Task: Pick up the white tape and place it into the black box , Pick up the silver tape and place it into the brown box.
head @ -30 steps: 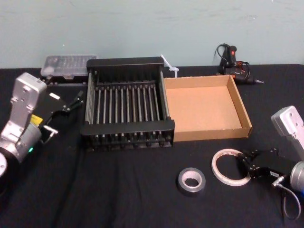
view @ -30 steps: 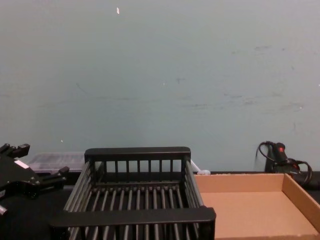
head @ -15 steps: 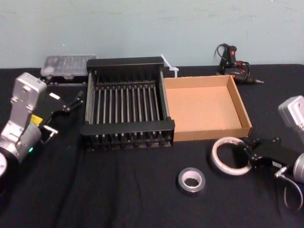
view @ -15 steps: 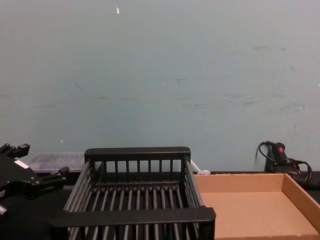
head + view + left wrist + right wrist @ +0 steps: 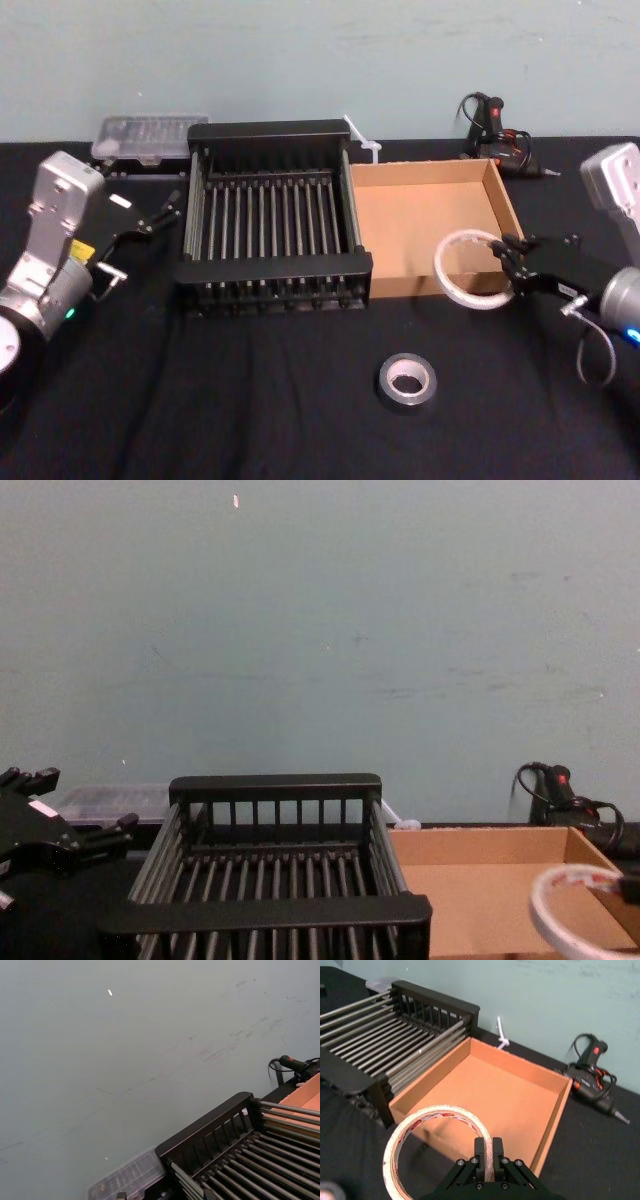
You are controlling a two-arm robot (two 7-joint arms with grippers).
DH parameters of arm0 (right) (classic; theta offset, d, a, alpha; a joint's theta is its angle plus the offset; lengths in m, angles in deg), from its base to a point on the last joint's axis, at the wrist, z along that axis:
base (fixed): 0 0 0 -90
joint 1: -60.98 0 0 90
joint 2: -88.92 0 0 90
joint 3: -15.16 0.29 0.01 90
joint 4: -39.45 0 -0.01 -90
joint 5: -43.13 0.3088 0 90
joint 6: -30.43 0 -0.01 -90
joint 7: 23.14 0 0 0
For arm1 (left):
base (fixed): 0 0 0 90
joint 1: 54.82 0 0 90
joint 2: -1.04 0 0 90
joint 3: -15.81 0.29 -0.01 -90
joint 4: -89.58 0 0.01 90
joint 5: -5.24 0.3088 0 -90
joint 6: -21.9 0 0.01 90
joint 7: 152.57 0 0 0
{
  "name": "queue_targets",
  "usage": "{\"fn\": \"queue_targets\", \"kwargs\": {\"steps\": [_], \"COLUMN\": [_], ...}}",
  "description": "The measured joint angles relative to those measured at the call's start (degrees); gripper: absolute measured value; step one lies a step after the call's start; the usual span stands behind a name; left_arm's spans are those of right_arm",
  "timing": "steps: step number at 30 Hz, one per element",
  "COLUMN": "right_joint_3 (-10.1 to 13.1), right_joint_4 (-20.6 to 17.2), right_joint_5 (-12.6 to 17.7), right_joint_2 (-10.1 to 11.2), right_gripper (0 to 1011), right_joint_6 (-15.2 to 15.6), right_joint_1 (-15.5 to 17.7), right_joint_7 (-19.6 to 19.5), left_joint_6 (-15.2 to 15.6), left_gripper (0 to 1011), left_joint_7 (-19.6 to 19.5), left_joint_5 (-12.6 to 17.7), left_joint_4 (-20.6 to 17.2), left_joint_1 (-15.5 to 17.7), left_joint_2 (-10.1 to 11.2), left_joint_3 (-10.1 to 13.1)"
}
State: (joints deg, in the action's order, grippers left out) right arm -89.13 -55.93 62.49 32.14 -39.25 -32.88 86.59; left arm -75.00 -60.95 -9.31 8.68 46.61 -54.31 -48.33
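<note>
While the left hand hangs above the black-covered bench at the far left, just beside the black box, its two fingers stand apart with nothing between them. Behind it, near the wall, lies a clear plastic case. The black box sits left of centre, its parallel bars running front to back, and it holds nothing. Pressed against its right wall is the brown box, a shallow cardboard tray whose floor is bare. A white zip tie pokes up at the back between the two boxes. In front of the brown box, well apart from it on the cloth, the silver tape lies flat with its pale centre showing.

Further right, the white tape is off the bench, tilted and held up over the front right corner of the brown box. In the right wrist view its red-orange printing shows on the inner face, and the ring hangs in front of the tray's front wall. The right hand is closed on the ring's rim, one finger inside and one outside. At the far right by the wall lies a black glue gun with its cord.
</note>
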Motion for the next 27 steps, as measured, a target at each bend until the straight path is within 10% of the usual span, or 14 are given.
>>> {"fn": "queue_targets", "kwargs": {"steps": [27], "right_joint_3": [-7.84], "right_joint_4": [9.13], "right_joint_5": [-7.82], "right_joint_2": [-10.36], "right_gripper": [97], "right_joint_6": [1.81], "right_joint_1": [-15.40], "right_joint_7": [1.14], "left_joint_6": [0.00], "left_gripper": [1001], "left_joint_7": [0.00], "left_joint_5": [0.00], "left_joint_4": [0.00], "left_joint_1": [0.00], "left_joint_2": [0.00], "left_joint_3": [0.00]}}
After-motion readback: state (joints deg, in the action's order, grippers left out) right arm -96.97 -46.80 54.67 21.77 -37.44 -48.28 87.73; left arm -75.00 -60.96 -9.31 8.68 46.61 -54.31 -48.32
